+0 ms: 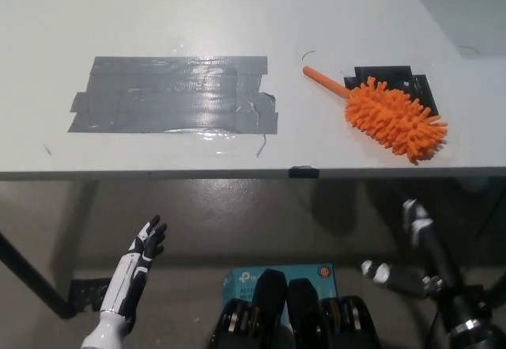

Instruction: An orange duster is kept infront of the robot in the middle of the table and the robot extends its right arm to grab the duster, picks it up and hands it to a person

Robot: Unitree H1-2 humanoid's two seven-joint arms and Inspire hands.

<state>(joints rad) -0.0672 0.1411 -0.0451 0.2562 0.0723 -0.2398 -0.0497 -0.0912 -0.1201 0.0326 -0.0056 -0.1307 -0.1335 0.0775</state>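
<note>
Lying on the white table (237, 17) right of a grey tape patch (174, 94), the orange duster (391, 114) is sitting partly on black tape, handle pointing upper-left for grasping. Left hand (146, 242) is resting low, fingers spread; right hand (383, 274) is moving below the table edge, closure unclear.

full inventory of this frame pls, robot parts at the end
table: 1, white, fills the upper picture
duster: 1, orange, right part of the table near the front edge, handle pointing up-left
grey tape patch: 1, grey, left-centre of the table
black tape patch: 1, black, under the duster head
box: 1, teal, on the floor below the table edge
left hand: 1, white, lower left, below the table, fingers apart, holding nothing
right arm: 1, black, lower right, below the table; hand state unclear
</note>
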